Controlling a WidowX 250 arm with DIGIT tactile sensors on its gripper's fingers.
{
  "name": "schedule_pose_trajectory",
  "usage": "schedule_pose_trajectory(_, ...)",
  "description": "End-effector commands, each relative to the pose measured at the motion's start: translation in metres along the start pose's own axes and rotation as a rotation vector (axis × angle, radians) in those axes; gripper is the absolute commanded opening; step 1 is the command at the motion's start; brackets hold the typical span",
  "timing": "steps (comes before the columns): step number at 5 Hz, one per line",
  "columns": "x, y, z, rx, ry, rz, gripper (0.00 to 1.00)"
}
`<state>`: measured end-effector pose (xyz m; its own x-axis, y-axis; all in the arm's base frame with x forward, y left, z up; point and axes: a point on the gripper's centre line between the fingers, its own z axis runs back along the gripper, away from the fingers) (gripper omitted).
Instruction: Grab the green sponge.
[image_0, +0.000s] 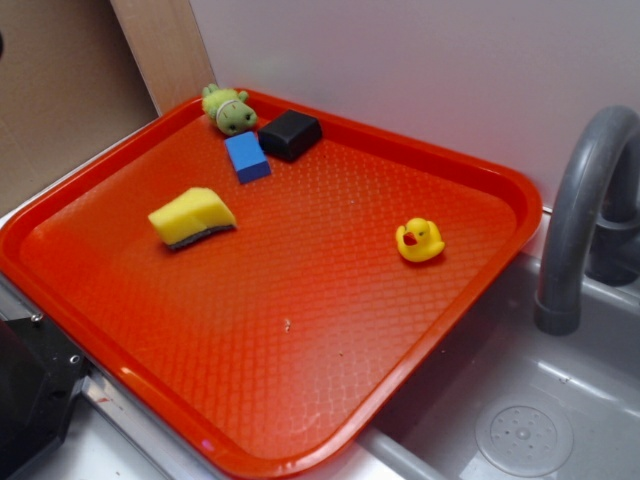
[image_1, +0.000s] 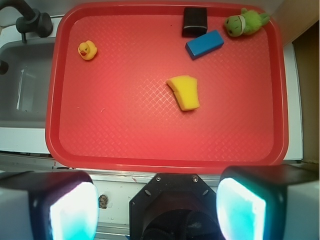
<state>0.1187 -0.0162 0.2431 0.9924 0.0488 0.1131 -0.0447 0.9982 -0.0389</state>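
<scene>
The green sponge (image_0: 192, 217) is a yellow foam wedge with a thin dark scouring layer underneath. It lies on the left part of the red tray (image_0: 330, 300). From the wrist view the green sponge (image_1: 184, 91) sits right of the tray's middle. My gripper (image_1: 157, 207) hangs high above the tray's near edge, well short of the sponge. Its two pads (image_1: 239, 210) stand wide apart with nothing between them. In the exterior view the gripper itself is out of frame.
A blue block (image_0: 247, 157), a black block (image_0: 290, 135) and a small green plush toy (image_0: 230, 109) sit at the tray's far corner. A yellow rubber duck (image_0: 419, 240) stands toward the right. A grey sink (image_0: 520, 420) with a faucet (image_0: 580, 210) lies beside the tray.
</scene>
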Motion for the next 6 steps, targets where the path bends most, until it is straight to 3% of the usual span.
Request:
schedule_pose_trajectory(1, 0.000, 0.000, 0.000, 0.000, 0.000, 0.000, 1.00)
schedule_pose_trajectory(2, 0.010, 0.004, -0.004, -0.049, 0.013, 0.045, 1.00)
schedule_pose_trajectory(3, 0.040, 0.013, -0.010, -0.073, 0.005, 0.105, 1.00)
schedule_pose_trajectory(4, 0.072, 0.018, -0.044, -0.016, 0.034, 0.154, 1.00)
schedule_pose_trajectory(6, 0.077, 0.022, -0.133, 0.111, 0.054, 0.055, 1.00)
